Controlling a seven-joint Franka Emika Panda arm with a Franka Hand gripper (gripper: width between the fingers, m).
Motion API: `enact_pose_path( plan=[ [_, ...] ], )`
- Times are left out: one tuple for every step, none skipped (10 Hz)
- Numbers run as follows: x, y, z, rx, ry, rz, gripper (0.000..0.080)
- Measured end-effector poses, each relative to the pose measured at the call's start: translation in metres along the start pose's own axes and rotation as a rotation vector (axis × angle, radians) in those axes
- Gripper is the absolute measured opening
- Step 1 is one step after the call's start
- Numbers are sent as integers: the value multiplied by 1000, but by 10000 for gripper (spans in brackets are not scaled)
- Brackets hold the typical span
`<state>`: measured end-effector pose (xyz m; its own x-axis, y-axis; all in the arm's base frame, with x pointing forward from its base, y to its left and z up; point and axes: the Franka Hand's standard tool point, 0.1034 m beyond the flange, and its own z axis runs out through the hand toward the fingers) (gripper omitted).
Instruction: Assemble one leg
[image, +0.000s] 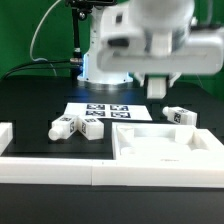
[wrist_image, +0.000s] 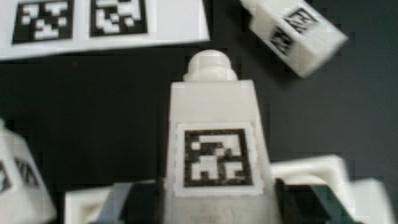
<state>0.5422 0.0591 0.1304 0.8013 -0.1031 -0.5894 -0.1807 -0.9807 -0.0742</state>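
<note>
In the wrist view a white leg (wrist_image: 217, 120) with a square tag on its face and a round peg at its far end sits between my fingers (wrist_image: 139, 203). Both jaws press on its sides, so my gripper (wrist_image: 222, 198) is shut on it. In the exterior view the gripper (image: 158, 88) hangs above the table, over the far edge of the white tray-like panel (image: 165, 160); the held leg is hard to make out there. Two more legs (image: 78, 127) lie left of the panel and one leg (image: 180, 116) lies at the right.
The marker board (image: 100, 108) lies flat behind the loose legs and also shows in the wrist view (wrist_image: 80, 22). Another leg (wrist_image: 294, 35) lies beyond the held one. A white rail (image: 50, 170) runs along the front. The robot base (image: 105, 60) stands at the back.
</note>
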Motion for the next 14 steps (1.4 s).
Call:
enact_pose_path(
  plan=[
    [5,-16,-16,-21,63,6,285],
    [8,-28,-21,-34,151,-23,286],
    [9,-24,-19,-23,223,-18,286],
    [11,-24,-19,-16,282,-17,287],
    [19,-26,-20,-13,392,-30,287],
    [24,-23,-8,-33,500,-53,287],
    [28,-27,-15,-44,576,-70,287],
    [41,-39,-34,-53,698,-106,287],
    [49,-48,-43,-60,791,-138,287],
    [53,-53,-50,-51,864,-150,287],
    [55,-54,-49,-41,946,-159,287],
    [54,-53,-44,-40,966,-161,287],
    [55,-54,-47,-32,1031,-168,287],
    [55,-54,-45,-29,1064,-173,287]
  ],
)
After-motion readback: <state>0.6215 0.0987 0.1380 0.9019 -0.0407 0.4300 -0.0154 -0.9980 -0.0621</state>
